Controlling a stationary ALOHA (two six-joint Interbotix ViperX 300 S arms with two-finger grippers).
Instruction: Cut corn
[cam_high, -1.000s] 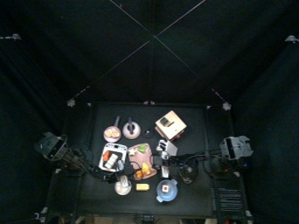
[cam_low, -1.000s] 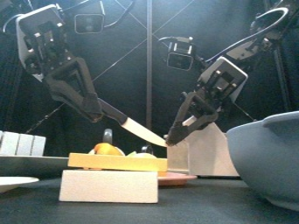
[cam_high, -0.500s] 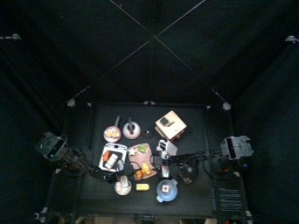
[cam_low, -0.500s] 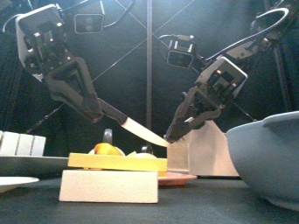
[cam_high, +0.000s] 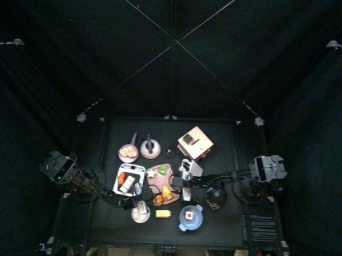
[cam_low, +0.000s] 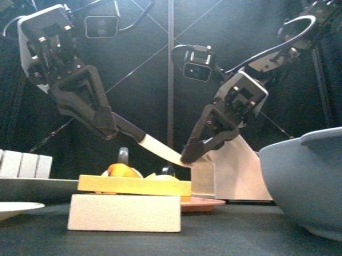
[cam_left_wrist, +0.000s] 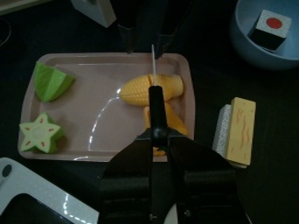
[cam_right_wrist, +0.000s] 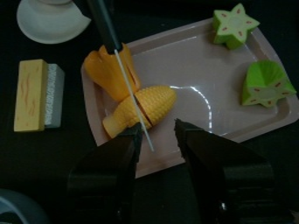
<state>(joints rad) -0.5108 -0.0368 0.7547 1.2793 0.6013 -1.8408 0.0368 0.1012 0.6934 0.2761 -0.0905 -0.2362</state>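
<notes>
Left pincer (cam_left_wrist: 156, 133): pinching the knife (cam_left_wrist: 155, 66) by its handle, jaws partly closed on it, blade angled down over the corn (cam_left_wrist: 142, 87). No shift from the frames a second earlier.

Right pincer (cam_right_wrist: 158, 144): partly open, empty, hanging just above the corn. Against the earlier front views, now a little lower and closer to the blade; in the front view, sits right next to the knife's lower end. Read as an approach to steady the cob, not yet a hold.

Meaning for the task: cut apparently not begun; whether the edge touches the cob cannot be told. Steadying grip still wanting before any pressure on the blade.

Corn: lying on the pink tray (cam_left_wrist: 82, 70), near one end, directly beneath both pincers, ahead and to the left of the right jaws' gap as seen from that wrist. Green star-shaped pieces (cam_left_wrist: 38, 133) on the same tray, well apart from the blade.

Tray resting on the desk (cam_left_wrist: 70, 26).
</notes>
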